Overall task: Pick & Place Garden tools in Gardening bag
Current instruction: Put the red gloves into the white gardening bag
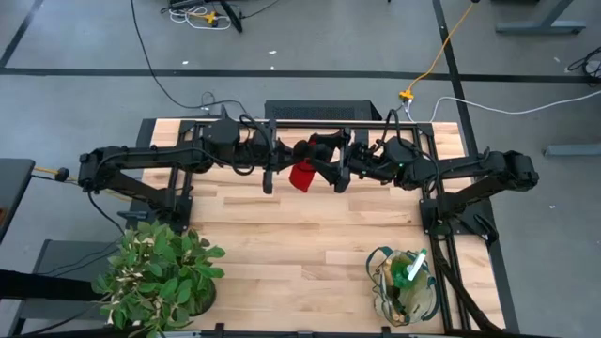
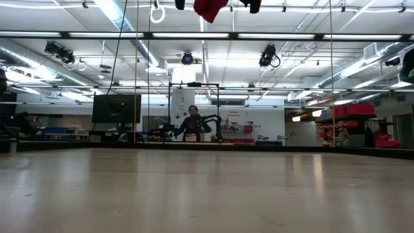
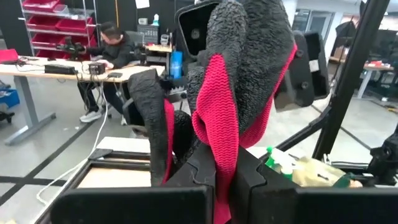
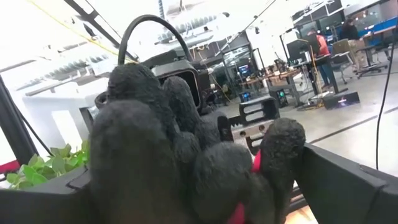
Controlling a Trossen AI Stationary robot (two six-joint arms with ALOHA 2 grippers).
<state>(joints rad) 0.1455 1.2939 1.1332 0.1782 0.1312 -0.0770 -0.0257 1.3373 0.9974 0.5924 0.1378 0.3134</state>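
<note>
A red glove with dark grey palm and fingers [image 1: 302,176] hangs high over the far middle of the wooden table [image 1: 310,235], between my two arms. My left gripper [image 1: 289,169] is shut on it. In the left wrist view the glove [image 3: 242,74] fills the middle, above the left gripper [image 3: 225,183]. My right gripper [image 1: 326,169] faces it from the table's right, open. The glove's dark fingers [image 4: 155,143] stand between its jaws. The beige gardening bag [image 1: 404,286] stands at the near right with a green-and-white item [image 1: 414,268] inside. My left gripper pinches a fold of the glove's red knit side [image 3: 219,149] between its two fingers. The fingers come level from the table's left. The glove is lifted clear of the table, and its dark fingers point toward the right gripper. My right gripper may or may not touch the glove; I cannot tell.
A leafy potted plant [image 1: 160,277] stands at the table's near left corner. Bare wood lies between the plant and the bag. A black frame rail [image 1: 329,122] runs along the far edge. In the low view the glove [image 2: 210,8] shows at the top. A person sits at a desk beyond the table.
</note>
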